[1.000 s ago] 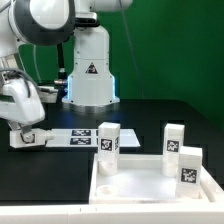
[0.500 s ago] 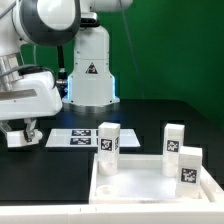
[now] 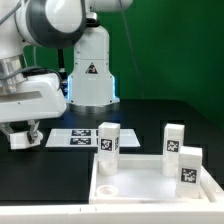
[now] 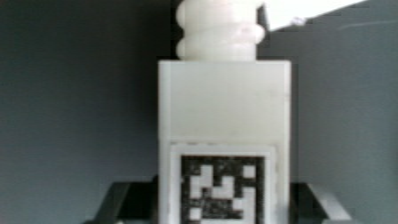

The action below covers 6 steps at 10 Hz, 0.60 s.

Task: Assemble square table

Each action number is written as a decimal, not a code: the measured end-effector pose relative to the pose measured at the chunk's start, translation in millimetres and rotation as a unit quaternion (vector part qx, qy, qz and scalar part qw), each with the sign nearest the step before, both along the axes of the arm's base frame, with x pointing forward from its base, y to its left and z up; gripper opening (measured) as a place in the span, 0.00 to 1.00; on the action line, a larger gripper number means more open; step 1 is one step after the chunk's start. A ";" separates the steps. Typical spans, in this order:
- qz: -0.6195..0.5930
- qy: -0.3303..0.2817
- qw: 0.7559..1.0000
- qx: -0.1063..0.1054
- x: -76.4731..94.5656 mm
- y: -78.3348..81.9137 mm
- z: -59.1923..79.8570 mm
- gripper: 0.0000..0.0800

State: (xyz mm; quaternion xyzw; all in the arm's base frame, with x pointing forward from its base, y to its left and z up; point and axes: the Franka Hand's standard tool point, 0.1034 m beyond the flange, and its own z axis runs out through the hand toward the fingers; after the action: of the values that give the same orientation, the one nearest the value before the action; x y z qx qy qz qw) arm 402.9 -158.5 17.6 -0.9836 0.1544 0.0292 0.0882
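Wrist view: pincer (image 4: 214,205) clamped on a stiff, light, likely slippery table leg (image 4: 217,110), gripped at its untagged flat sides.

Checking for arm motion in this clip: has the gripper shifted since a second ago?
Barely. The gripper turned nearly in place, just to the exterior view's left of the marker board.

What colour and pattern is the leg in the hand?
Plain white leg, with a black-and-white square tag near one end. The wrist view shows it best.
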 end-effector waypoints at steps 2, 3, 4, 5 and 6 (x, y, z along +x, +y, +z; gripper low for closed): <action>0.005 -0.001 1.000 -0.017 1.8 0.8 -4.7 0.36; 0.004 -0.001 1.000 -0.016 1.6 1.1 -4.8 0.36; 0.002 -0.001 1.000 -0.016 1.0 -0.4 -4.9 0.36; 0.002 -0.001 1.000 -0.016 0.9 -0.6 -4.9 0.57; 0.001 0.000 1.000 -0.016 0.7 -0.9 -4.9 0.72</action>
State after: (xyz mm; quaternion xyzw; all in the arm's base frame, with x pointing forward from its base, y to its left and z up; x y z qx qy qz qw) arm 403.7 -159.4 12.7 -0.9850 0.1541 0.0264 0.0724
